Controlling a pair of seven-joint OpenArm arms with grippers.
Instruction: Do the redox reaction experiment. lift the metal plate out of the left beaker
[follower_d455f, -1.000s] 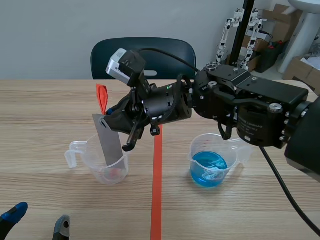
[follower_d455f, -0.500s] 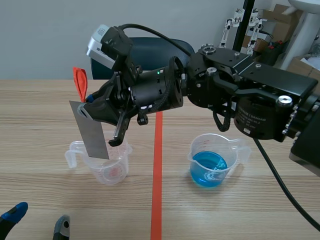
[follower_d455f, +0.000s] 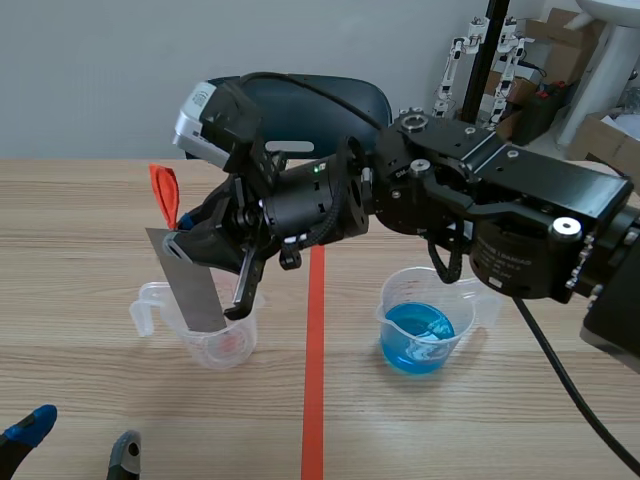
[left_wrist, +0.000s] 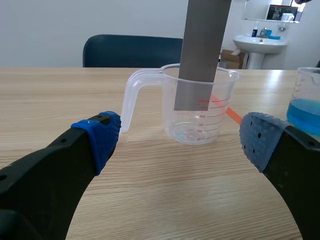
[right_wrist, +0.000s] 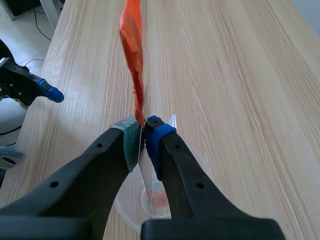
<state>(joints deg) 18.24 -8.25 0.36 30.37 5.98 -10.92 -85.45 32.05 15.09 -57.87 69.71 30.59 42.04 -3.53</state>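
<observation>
right hand (follower_d455f: 183, 244) | rises from its low start, then sinks back slightly | metal plate (follower_d455f: 190, 285) clamped in it rides along, lower end now sitting shallower in the left beaker (follower_d455f: 215, 345) below the hand | orange tag (follower_d455f: 164, 195) above the hand ends higher

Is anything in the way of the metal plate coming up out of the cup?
Nothing visible blocks it. The right claw grips the metal plate near its top, and only its lower end hangs inside the left beaker.
</observation>
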